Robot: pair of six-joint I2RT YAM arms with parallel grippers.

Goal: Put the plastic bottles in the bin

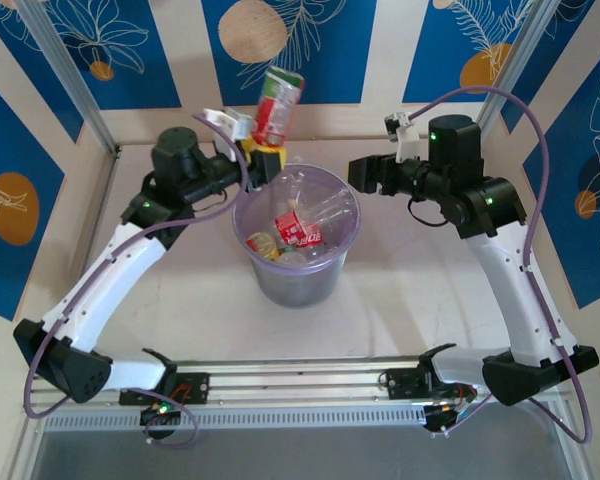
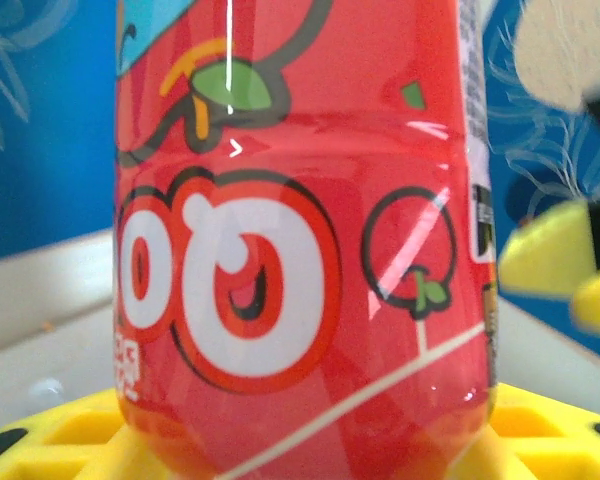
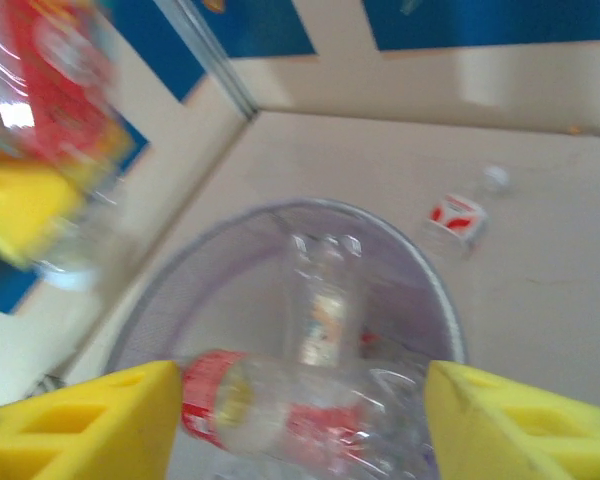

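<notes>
My left gripper (image 1: pixel 261 152) is shut on a bottle with a red-and-green label (image 1: pixel 277 105), held upright above the far rim of the bin (image 1: pixel 298 275). The left wrist view has this bottle's red label (image 2: pixel 300 250) right up close, standing between the yellow fingers (image 2: pixel 60 440). My right gripper (image 1: pixel 356 180) hangs open at the bin's right rim. Between and below its yellow fingers (image 3: pixel 90 425) a clear red-labelled bottle (image 3: pixel 310 420) lies blurred across the bin's mouth (image 3: pixel 280 208). Several more bottles (image 1: pixel 298 228) lie inside the bin.
A small clear bottle with a red-and-white label (image 3: pixel 458 217) and a white cap (image 3: pixel 495 178) lies on the table beyond the bin. Blue patterned walls and aluminium posts (image 1: pixel 65 75) close in the back and sides. A metal rail (image 1: pixel 300 378) runs along the near edge.
</notes>
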